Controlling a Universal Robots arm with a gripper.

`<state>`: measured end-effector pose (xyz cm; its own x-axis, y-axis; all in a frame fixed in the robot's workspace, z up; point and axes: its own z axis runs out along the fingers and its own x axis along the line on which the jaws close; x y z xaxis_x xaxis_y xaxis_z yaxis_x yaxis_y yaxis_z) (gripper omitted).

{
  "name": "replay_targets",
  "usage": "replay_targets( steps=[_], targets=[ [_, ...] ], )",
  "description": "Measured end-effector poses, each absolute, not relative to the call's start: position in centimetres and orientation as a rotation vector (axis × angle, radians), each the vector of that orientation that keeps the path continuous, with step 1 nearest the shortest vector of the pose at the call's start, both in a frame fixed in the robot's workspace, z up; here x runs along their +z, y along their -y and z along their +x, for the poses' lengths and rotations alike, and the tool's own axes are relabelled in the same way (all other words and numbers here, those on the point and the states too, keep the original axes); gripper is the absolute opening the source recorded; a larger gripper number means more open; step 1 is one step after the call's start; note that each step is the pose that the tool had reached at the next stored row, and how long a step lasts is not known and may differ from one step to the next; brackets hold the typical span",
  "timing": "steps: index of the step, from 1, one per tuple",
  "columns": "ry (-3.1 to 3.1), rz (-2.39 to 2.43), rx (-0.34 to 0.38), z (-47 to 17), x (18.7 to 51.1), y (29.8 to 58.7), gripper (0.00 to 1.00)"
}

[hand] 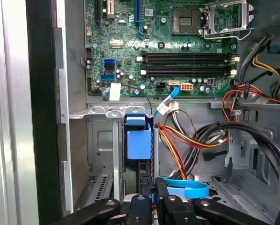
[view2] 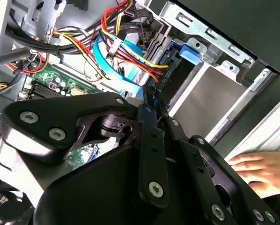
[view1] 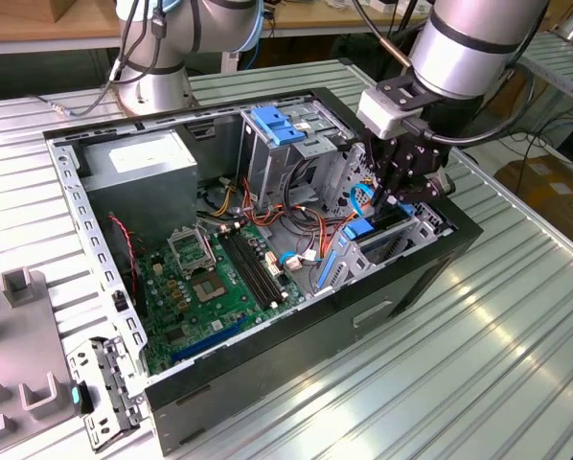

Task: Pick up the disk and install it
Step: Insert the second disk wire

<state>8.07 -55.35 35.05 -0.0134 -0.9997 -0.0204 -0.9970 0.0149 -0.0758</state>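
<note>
The arm reaches steeply down into the open computer case [view1: 267, 383], its hand [view1: 394, 198] clenched, fingers [hand: 151, 199] nearly closed right at the disk [view1: 380, 230], which sits on edge in the drive bay by the case's front wall, blue rail [hand: 139, 144] uppermost

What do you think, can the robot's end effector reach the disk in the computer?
Probably yes. The end effector is down in the open case, right at the disk, and the cables lie beside it, not across.

Disk [hand: 139, 145] — blue-railed; upright in case's front bay slot
</note>
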Motion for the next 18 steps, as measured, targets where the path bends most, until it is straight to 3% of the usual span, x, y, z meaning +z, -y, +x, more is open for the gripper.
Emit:
replay_targets(
  steps=[18],
  targets=[
    [-2.167,-2.136,-0.075,7.60,34.70,56.15,0.16]
  ],
)
